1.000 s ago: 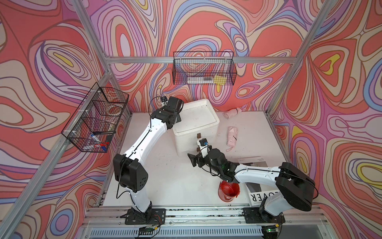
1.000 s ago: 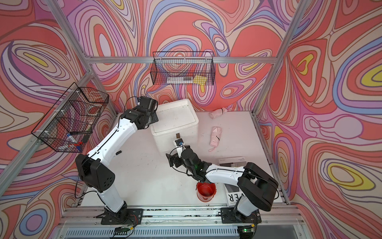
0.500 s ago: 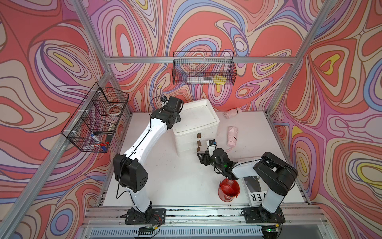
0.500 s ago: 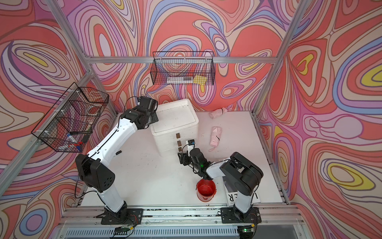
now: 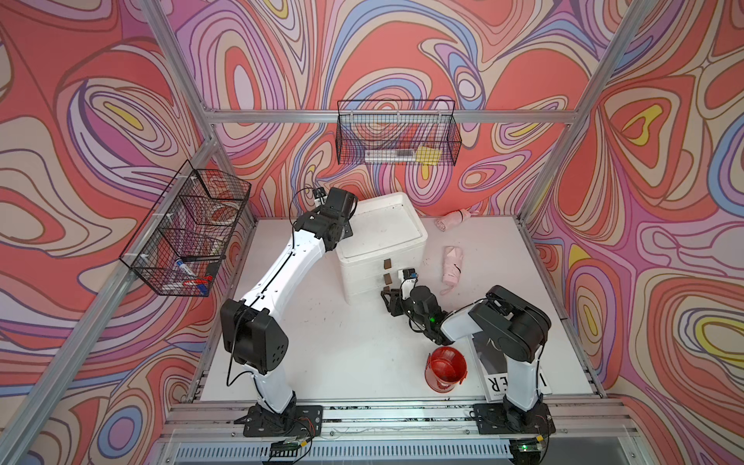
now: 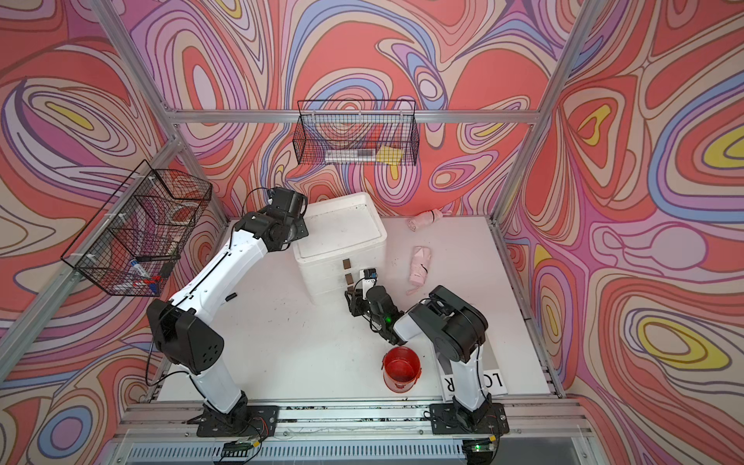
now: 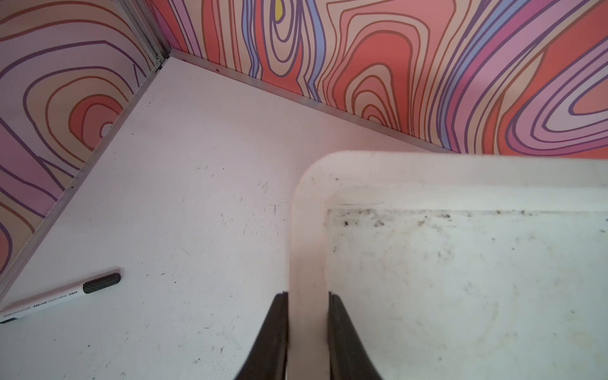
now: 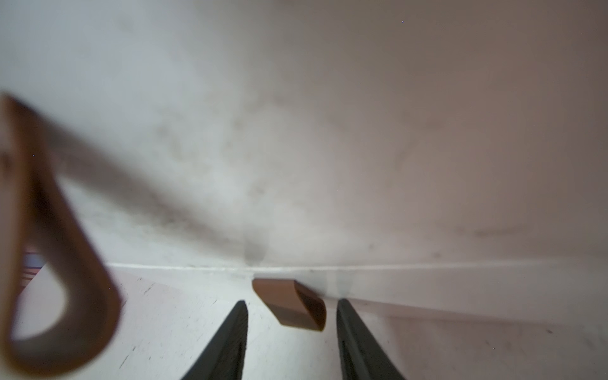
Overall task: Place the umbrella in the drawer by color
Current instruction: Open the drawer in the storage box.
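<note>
Two jaws of the right gripper (image 8: 292, 300) stood partly open, straddling the lowest brown handle (image 8: 289, 307) of the white drawer unit (image 5: 378, 241) with a gap on each side. The right arm (image 5: 463, 326) sat low, elbow raised, forearm aimed at the unit's front. We saw the left gripper (image 7: 307, 296) clamped on the unit's top rim, the left arm (image 5: 282, 273) stretched out. The pink umbrella (image 5: 452, 264) lay on the table (image 5: 342, 342) near the unit, a second pink umbrella (image 5: 454, 217) by the back wall.

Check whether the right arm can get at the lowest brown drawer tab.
Likely yes: the right end effector has its jaws open on either side of the tab, and nothing blocks it.
</note>
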`<act>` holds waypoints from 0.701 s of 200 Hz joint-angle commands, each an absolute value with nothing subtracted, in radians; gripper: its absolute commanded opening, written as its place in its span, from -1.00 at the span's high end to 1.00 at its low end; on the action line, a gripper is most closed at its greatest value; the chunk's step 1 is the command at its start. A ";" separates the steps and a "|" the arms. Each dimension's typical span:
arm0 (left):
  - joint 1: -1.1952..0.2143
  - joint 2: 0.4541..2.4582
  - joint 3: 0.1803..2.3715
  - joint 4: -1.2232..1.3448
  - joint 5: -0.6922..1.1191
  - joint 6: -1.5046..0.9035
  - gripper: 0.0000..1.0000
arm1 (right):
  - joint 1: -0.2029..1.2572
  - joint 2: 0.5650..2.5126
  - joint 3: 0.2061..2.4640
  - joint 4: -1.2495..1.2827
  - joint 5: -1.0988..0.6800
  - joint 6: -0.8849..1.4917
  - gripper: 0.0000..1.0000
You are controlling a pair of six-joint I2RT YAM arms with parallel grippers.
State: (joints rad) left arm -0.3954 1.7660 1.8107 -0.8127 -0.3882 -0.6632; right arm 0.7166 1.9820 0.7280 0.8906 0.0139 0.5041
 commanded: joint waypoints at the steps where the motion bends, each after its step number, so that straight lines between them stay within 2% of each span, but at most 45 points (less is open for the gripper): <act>1: -0.427 1.747 1.790 -0.907 -0.263 -0.693 0.97 | 0.712 2.017 0.754 0.973 0.043 0.512 0.14; 78: -0.428 1.756 1.789 -0.908 -0.259 -0.695 0.97 | 0.712 2.057 0.783 1.020 0.070 0.479 0.49; 88: -0.428 1.758 1.789 -0.908 -0.262 -0.695 0.97 | 0.712 2.057 0.780 1.021 0.074 0.476 0.60; 107: -0.428 1.759 1.789 -0.910 -0.271 -0.693 0.97 | 0.713 2.059 0.771 1.030 0.061 0.467 1.00; 140: -0.427 1.768 1.789 -0.915 -0.299 -0.696 0.97 | 0.712 2.043 0.742 1.025 0.036 0.461 1.00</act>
State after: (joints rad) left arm -0.3958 1.7660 1.8107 -0.8146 -0.3920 -0.6701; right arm 0.7242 2.0445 0.7368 0.9546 0.0212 0.4828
